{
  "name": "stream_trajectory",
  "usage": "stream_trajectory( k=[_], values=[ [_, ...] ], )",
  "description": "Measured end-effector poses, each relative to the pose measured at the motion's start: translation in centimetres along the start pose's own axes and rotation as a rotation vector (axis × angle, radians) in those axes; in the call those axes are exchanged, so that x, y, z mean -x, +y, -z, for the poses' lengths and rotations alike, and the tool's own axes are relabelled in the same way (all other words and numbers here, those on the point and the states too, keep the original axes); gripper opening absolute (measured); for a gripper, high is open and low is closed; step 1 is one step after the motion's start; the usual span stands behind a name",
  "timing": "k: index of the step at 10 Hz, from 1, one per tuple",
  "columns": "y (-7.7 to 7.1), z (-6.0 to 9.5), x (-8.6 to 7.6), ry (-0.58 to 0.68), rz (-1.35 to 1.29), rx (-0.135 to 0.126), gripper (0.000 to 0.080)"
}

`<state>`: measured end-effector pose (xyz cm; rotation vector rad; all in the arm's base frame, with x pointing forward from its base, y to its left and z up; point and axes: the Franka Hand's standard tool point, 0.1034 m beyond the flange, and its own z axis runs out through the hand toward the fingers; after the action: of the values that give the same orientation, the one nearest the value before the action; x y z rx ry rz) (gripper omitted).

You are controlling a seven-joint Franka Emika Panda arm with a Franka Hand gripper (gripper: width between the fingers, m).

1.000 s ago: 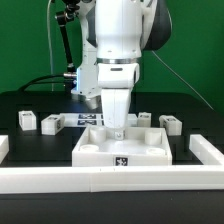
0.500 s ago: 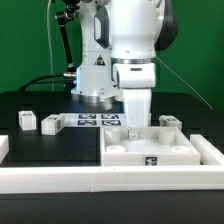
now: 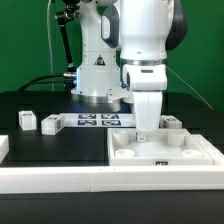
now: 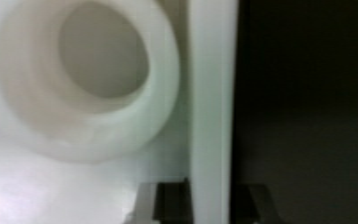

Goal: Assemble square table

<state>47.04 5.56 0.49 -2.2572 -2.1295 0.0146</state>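
The square table's white slab [image 3: 128, 152] lies on the black table at the exterior view's right, round sockets up, a tag on its front face. My gripper [image 3: 147, 131] stands straight down over the slab's far rim and is shut on that rim. In the wrist view the rim [image 4: 208, 90] runs as a white wall between my two dark fingertips [image 4: 165, 203], beside a round socket [image 4: 91, 70]. Two white legs [image 3: 27, 120] [image 3: 52, 124] lie at the left. A third leg [image 3: 172, 122] sits behind the slab on the right.
The long white border rail [image 3: 55, 178] runs along the front, and its side arm [image 3: 210, 149] lies close against the slab's right edge. The marker board [image 3: 95, 122] lies flat behind the slab, in front of the arm's base [image 3: 95, 75].
My gripper has slid the slab to the exterior view's right, from the middle of the rail towards its right corner. The jaws have stayed shut on the rim.
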Motion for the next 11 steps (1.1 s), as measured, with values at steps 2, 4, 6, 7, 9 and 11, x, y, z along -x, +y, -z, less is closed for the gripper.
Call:
stream_trajectory(
  k=[2,4,6,7,9,11],
  values=[
    [1.4,0.1,0.0,-0.003,-0.016,-0.004,0.0057],
    [1.6,0.1,0.0,-0.003,-0.02,-0.002,0.0057],
    [1.6,0.1,0.0,-0.003,-0.021,-0.002,0.0057],
    [1.6,0.1,0.1,-0.003,-0.021,-0.002,0.0238],
    [1.7,0.1,0.1,-0.003,-0.022,-0.001,0.0415],
    [1.8,1.1,0.3,-0.004,-0.058,0.013,0.0548]
  ],
)
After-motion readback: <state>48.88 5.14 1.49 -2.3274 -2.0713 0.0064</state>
